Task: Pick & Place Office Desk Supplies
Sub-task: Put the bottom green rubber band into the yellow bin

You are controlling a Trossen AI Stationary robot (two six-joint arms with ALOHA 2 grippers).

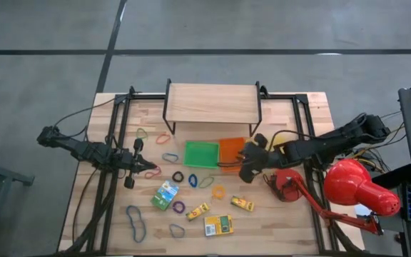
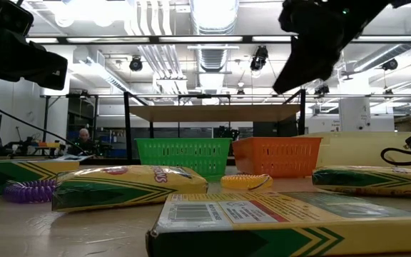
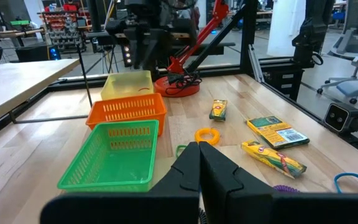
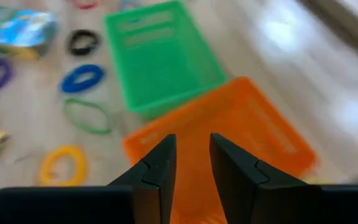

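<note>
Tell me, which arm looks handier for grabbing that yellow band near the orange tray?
Probably the right. Its gripper hovers by the orange tray, jaws apart, with the yellow band close by. The left gripper is shut and farther off.

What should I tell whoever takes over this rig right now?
Left hand: shut, empty, over the table's left side near the loops.
Right hand: slightly open, nothing between the fingers, above the orange tray.
Supplies: boxes and loops lie scattered on the table in front of the trays.
Done: nothing visible in the green tray; the orange tray's inside is partly hidden.
Left: practically everything still needs picking and placing.
</note>
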